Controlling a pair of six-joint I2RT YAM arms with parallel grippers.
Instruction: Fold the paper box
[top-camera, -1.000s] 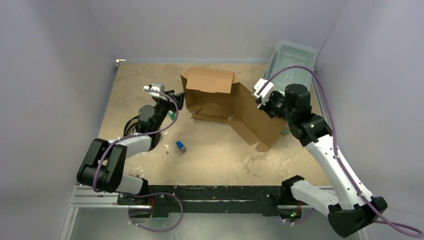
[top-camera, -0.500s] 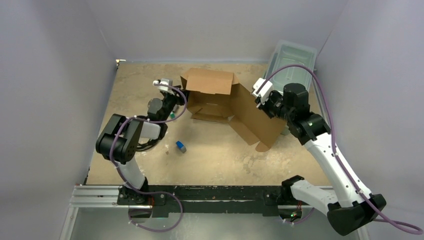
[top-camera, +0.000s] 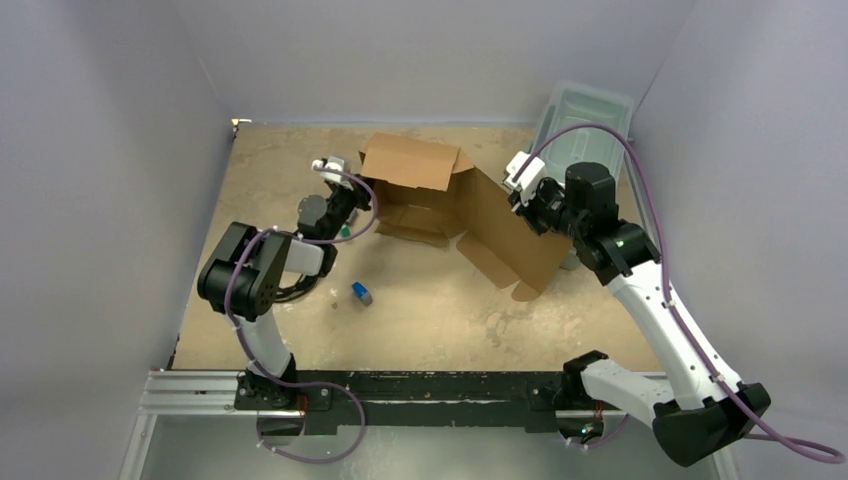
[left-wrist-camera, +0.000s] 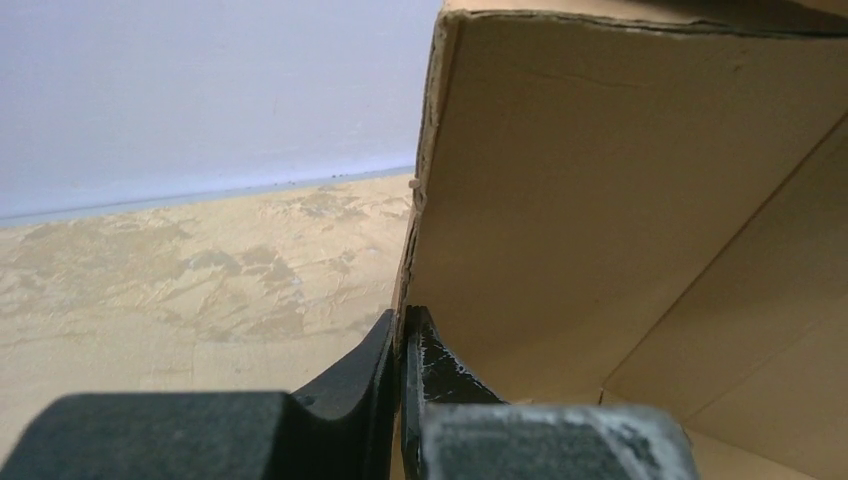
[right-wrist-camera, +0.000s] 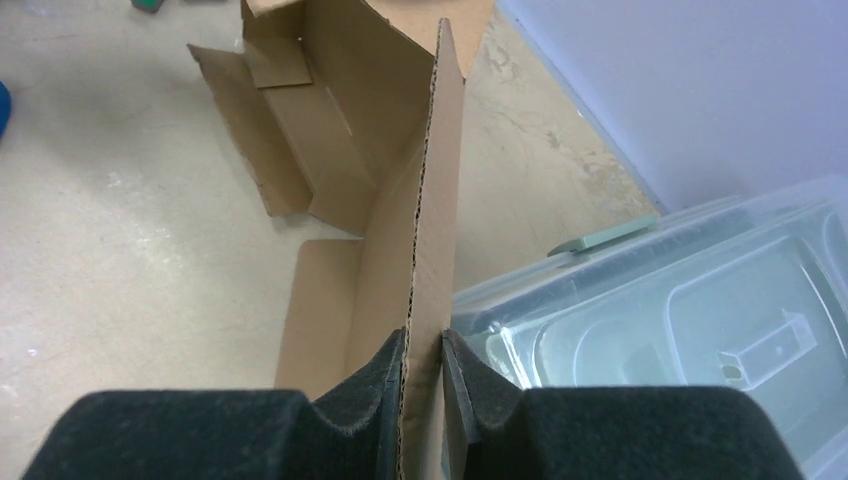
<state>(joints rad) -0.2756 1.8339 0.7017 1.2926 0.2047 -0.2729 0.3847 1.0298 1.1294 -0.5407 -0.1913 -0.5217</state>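
Box (top-camera: 440, 205) on the far half of the table (top-camera: 430, 320), only half formed: back wall upright, floor panel flat, one long flap slanting out to the right and toward the near side. Left gripper (top-camera: 362, 192) at the box's left wall, fingers together with the wall's raw edge pinched between them (clear only in the left wrist view; from above, dark fingers lost against arm and cable). Right gripper (top-camera: 522, 203) clamped on the upper edge of the long flap, corrugated edge rising straight out of the narrow gap between the pads in the right wrist view. Clear bin (top-camera: 590, 110) in the far right corner, just beside the flap and partly behind the right arm; touching the flap or not, impossible to judge. Blue item (top-camera: 361, 293) alone on the table, on the near side of the box and well apart from it; too small to name. Green bit (top-camera: 344, 231) under the left wrist, mostly covered, likewise unidentifiable. Outer face of the long flap hidden from above. Lower part of the left wall cut off by the fingers in the left wrist view, and the right side of that view filled by the inner cardboard face. Flap's near end out of frame in the right wrist view.
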